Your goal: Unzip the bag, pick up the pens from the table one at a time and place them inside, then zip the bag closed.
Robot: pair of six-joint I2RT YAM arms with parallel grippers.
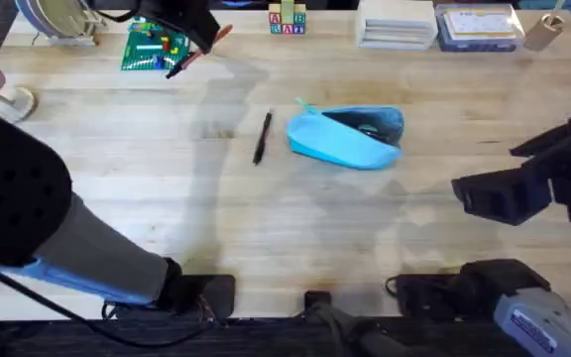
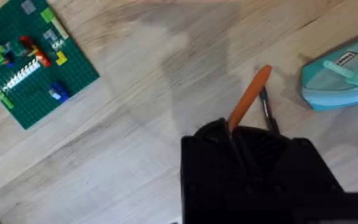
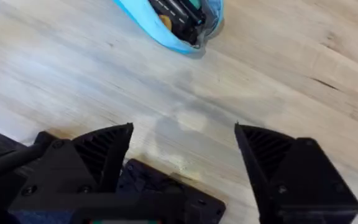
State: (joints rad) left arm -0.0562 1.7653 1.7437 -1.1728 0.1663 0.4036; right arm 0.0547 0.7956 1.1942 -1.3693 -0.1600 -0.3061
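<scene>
Orange pen lifted, bag lying unzipped on the tabletop (image 1: 117, 208).
Left jaws pinch the orange pen (image 2: 248, 98) high above bare table right of the green brick plate (image 1: 154, 46); black pen (image 1: 262, 136) lies just beside the bag (image 1: 348, 137); right jaws spread, well apart from the bag.

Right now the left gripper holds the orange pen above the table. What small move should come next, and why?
Probably carry the left gripper toward the bag: it grips the orange pen, and the bag lies open, away from it.

Bright even light, soft shadows, blurred near arm
</scene>
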